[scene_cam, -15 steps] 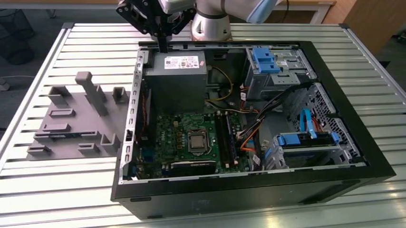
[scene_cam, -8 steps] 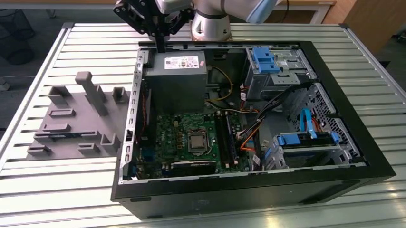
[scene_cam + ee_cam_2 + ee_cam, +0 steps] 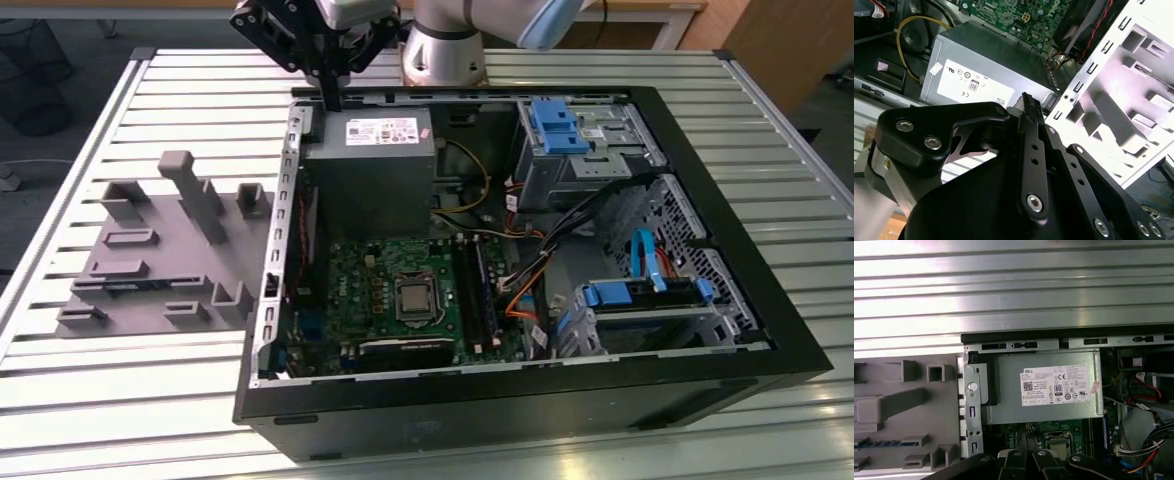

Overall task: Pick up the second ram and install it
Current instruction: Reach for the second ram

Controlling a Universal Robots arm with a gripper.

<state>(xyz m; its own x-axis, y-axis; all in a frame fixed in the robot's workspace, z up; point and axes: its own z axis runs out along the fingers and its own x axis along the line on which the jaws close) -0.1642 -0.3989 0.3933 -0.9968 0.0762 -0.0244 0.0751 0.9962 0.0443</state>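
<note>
**A:** Quick one. Where's the pincer (image 3: 328, 97)?

**B:** I have it high over the back rim of the computer case (image 3: 534, 405), just above the power box (image 3: 367, 170). In the exterior view and the second wrist view its fingers look pressed together, with nothing between them.

**A:** And the ram stick?

**B:** The ram stick (image 3: 136, 288) sits in the grey holder (image 3: 200, 215) on the table (image 3: 120, 400). That's on the exterior view's left of the case, well apart from the pincer. In the first wrist view the ram stick (image 3: 879, 444) is a thin blue strip in one of the holder's slots. I can't tell if it stands on edge or lies flat.

**A:** What step is this?

**B:** I judge it's the reach toward the stick. The pick hasn't started.

**A:** Tips for doing it well?

**B:** I'd stay high while crossing the case wall so the fingers don't clip it. I'd spread the fingers before going down, not at the holder. The pads should line up across the stick's thin faces, near the middle of its length, so it doesn't swing. I'd keep clear of the holder's tall posts. The board is thin and probably flexes, so I'd squeeze lightly and pull straight out along the slot.

**A:** What about the slots (image 3: 470, 290) on the main board (image 3: 387, 275)?

**B:** They're dark and narrow. I can't tell if one is already filled.
</note>
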